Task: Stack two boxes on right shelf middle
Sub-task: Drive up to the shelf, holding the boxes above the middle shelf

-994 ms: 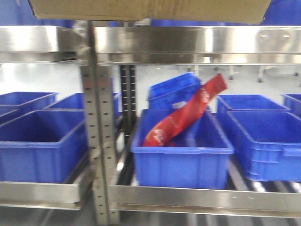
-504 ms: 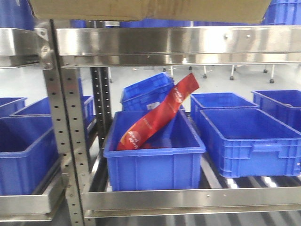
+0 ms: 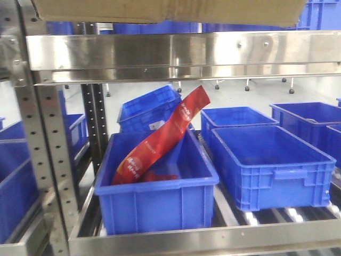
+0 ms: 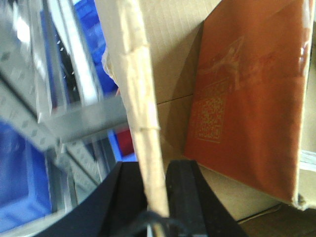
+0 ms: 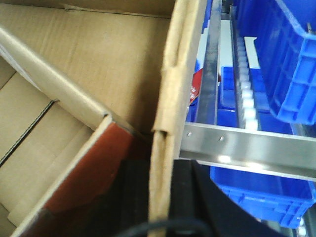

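A brown cardboard box (image 3: 160, 9) fills the top of the front view, its bottom edge just above the shiny front rail of the steel shelf (image 3: 160, 50). Whether it touches the rail I cannot tell. My left gripper (image 4: 155, 170) is shut on the box's left wall (image 4: 140, 98), one black finger on each side. My right gripper (image 5: 160, 165) is shut the same way on the right wall (image 5: 175, 74). Inside the open box lies a flat orange-red package (image 4: 252, 98), also seen as a red slab (image 5: 94, 168). The steel rail (image 5: 247, 145) runs just beyond the right wall.
On the level below the rail stand several blue plastic bins (image 3: 266, 160). The nearest bin (image 3: 154, 197) holds a long red packet (image 3: 160, 138) leaning up out of it. A perforated steel upright (image 3: 45, 160) stands at the left.
The shelf, upright and bins have slid leftward in the front view and look nearer. The box stays at the top of the view, held by both grippers.
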Controlling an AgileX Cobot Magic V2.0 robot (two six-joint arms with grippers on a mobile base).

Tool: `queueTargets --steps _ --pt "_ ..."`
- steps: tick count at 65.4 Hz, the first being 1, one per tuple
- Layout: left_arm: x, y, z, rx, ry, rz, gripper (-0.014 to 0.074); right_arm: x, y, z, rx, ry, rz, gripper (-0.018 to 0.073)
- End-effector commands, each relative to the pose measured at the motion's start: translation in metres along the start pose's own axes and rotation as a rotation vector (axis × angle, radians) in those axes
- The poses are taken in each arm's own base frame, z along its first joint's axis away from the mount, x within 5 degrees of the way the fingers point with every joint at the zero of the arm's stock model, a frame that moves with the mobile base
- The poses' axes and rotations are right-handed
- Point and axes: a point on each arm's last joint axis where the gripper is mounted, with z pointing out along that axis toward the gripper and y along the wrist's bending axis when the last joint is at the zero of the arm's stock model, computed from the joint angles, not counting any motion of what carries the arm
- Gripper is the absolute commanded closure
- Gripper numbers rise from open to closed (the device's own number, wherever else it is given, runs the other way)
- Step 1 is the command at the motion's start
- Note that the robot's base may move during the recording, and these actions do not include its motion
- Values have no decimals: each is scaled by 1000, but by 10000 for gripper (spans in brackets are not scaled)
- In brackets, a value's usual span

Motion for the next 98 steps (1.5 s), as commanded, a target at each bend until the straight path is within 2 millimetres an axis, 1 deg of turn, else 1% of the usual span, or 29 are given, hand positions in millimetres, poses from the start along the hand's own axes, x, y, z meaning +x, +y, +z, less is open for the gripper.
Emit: queueTargets --steps 1,98 --pt "-3 3 -8 -21 -44 12 708 -12 -3 -10 33 -95 -46 713" --pt "-3 3 -8 -21 -44 12 708 -12 -3 -10 33 -95 -46 713"
